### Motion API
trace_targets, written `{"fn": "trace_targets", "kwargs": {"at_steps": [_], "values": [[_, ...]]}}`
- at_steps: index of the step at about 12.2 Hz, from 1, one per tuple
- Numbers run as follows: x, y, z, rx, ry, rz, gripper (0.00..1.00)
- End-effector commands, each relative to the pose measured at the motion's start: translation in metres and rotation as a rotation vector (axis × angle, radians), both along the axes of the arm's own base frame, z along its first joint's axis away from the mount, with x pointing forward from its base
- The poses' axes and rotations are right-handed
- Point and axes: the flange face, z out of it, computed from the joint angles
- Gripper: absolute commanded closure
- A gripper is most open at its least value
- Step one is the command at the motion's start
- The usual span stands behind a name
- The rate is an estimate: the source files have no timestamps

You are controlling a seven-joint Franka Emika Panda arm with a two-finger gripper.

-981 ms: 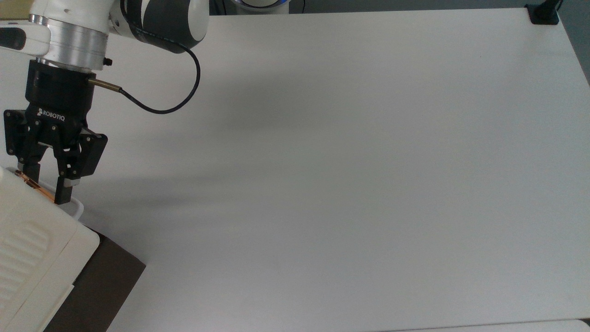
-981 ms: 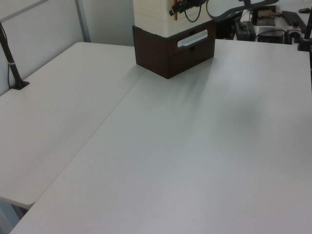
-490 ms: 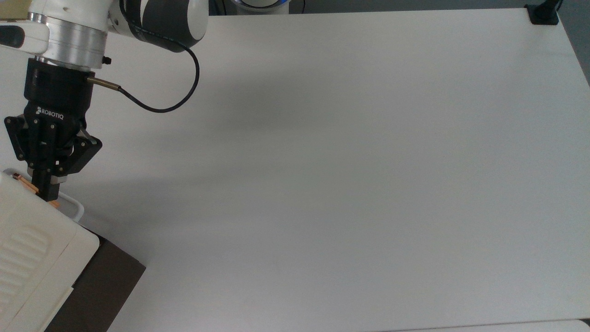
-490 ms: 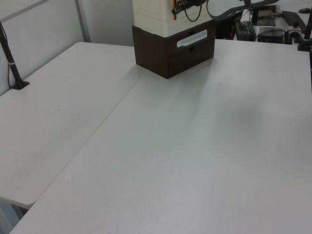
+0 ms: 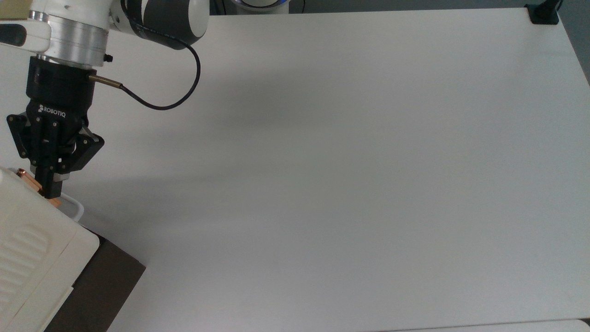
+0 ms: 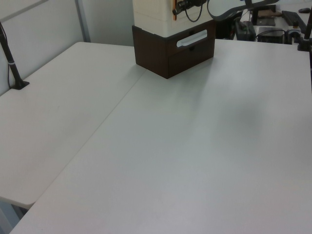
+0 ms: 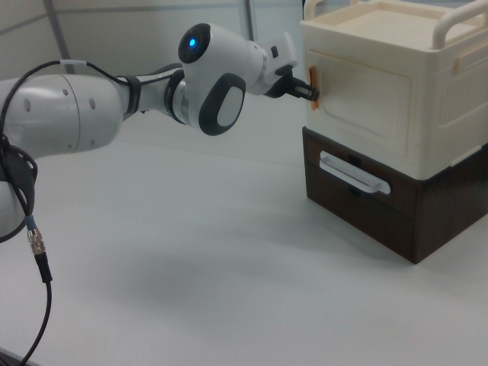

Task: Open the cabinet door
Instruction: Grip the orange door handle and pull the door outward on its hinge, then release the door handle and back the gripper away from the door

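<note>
Fingers are pinched together on the copper handle of the cabinet door. Pull slow along the hinge arc, I'd say, so they don't slip.

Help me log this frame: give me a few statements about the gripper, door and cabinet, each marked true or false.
1. The gripper is closed on the copper handle. True.
2. The cabinet door hangs wide open. False: it looks flush with the cabinet.
3. The cabinet sits on a dark brown base. True.
4. A mug stands on the table. False: only the cabinet stands there.
</note>
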Motion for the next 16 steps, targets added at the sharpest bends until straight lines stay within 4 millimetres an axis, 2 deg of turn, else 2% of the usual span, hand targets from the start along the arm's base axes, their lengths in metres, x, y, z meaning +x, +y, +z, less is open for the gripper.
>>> {"fn": "trace_targets", "kwargs": {"at_steps": [1, 3, 4, 5, 6, 11, 15, 16], "values": [[-0.025, 0.007, -0.003, 0.102, 0.217, 0.008, 1.0], [-0.045, 0.01, 0.019, 0.141, 0.338, 0.047, 1.0], [-0.056, 0.009, 0.026, 0.168, 0.395, 0.085, 0.85], [-0.067, 0.005, 0.024, 0.186, 0.486, 0.135, 0.4], [-0.079, 0.005, 0.022, 0.213, 0.58, 0.161, 0.0], [-0.118, 0.02, 0.021, 0.292, 0.847, 0.228, 0.0], [-0.155, 0.026, 0.046, 0.207, 1.006, 0.213, 0.0], [-0.159, 0.026, 0.048, 0.195, 1.025, 0.203, 0.0]]}}
